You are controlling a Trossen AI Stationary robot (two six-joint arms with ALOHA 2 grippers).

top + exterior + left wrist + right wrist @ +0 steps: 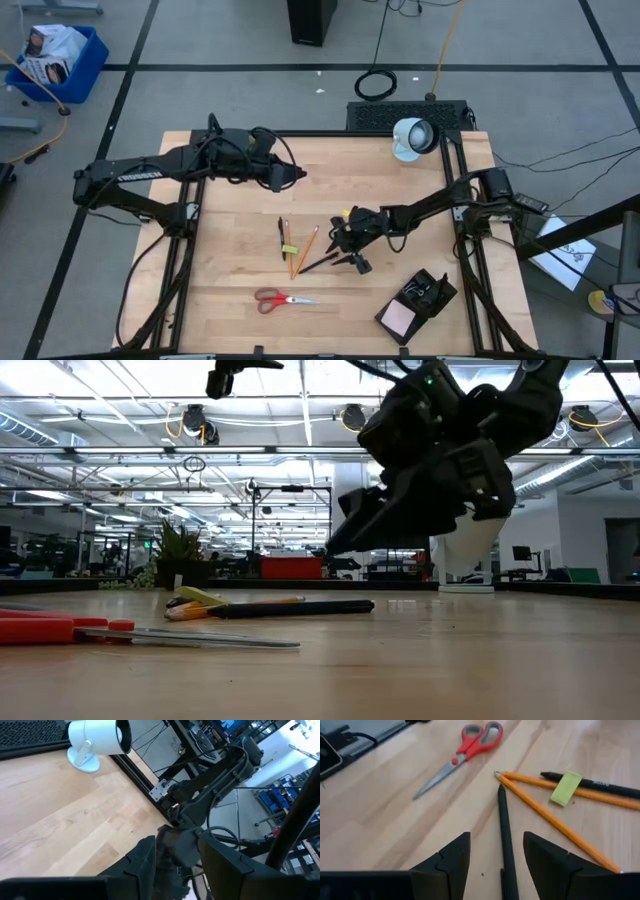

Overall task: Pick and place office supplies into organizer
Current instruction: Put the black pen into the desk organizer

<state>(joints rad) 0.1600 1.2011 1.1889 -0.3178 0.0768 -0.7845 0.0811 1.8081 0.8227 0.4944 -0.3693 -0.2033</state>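
Right claw (495, 865), part open and empty, straddles the black pen (506, 840); probably best lowered squarely before closing, clear of the pencil (555, 822) at 3 o'clock.

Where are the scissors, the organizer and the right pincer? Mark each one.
scissors (283, 299): high view, near the pivot where handles meet blades.
organizer (433, 289): high view, on its black compartment end.
right pincer (496, 851): right wrist view, midway between its open fingertips.

Bright, even overhead light; ceiling lamps (195, 422) glare, near scissors (60, 630) blurred.
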